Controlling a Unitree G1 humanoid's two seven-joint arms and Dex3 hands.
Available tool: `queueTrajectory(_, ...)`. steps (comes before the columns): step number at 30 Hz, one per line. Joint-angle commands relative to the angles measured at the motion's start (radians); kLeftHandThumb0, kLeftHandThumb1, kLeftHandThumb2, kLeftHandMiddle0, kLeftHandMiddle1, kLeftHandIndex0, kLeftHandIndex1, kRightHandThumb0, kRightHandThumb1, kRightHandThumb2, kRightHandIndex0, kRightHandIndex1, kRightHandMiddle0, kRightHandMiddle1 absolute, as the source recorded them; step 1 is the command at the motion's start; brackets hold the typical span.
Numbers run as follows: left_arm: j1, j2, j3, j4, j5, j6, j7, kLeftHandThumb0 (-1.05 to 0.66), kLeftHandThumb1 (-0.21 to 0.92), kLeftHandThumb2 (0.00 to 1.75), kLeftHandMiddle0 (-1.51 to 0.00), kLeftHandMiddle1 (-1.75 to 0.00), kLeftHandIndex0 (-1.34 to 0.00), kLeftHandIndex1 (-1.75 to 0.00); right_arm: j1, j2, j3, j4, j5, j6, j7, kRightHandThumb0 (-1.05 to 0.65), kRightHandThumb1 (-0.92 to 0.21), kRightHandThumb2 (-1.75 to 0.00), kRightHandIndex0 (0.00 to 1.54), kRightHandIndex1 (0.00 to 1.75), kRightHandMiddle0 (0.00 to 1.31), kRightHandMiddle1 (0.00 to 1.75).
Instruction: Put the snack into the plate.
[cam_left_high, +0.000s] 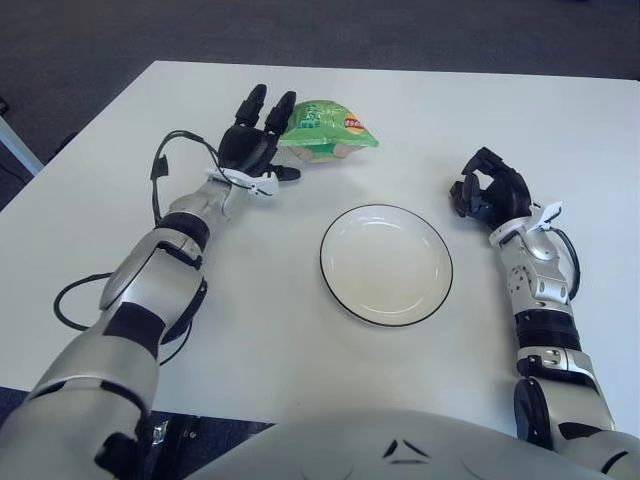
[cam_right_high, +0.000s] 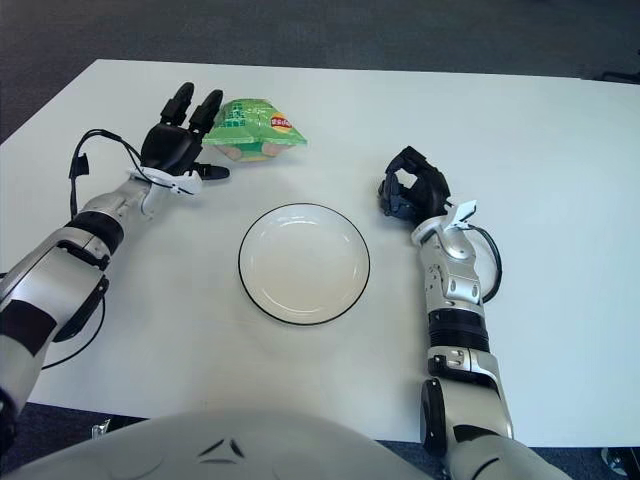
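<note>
Beyond plate (cam_left_high: 386, 264) — green snack (cam_left_high: 322, 129) bag, crinkled; left robot hand (cam_left_high: 258, 148) spread beside it; right robot hand (cam_left_high: 490, 193) curled, empty.

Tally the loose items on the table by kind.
Snack bag: 1
Plate: 1
Total: 2

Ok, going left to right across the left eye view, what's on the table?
Left hand with fingers spread, at the bag's left edge → green snack bag → white plate with a black rim → right hand, fingers curled and holding nothing.
</note>
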Motion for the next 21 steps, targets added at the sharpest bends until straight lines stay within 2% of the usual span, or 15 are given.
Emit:
queueTrajectory(1,-0.032,-0.010,-0.002,0.018,-0.007,0.011,0.002,-1.05,0.92,0.34,0.00,0.00,0.00,0.00,0.047,0.012,0.008,0.024,-0.008,0.048,-0.001,-0.45,-0.42,-1.20,1.26,1.75,0.54,1.75)
queueTrajectory(21,-0.061,-0.049,0.023,0.035,-0.066,-0.038,-0.110,-1.05,0.92,0.33,0.00,0.00,0.00,0.00,0.062,0.013,0.012,-0.012,-0.007,0.082,0.001,-0.45,-0.43,-1.18,1.27,1.75,0.53,1.75)
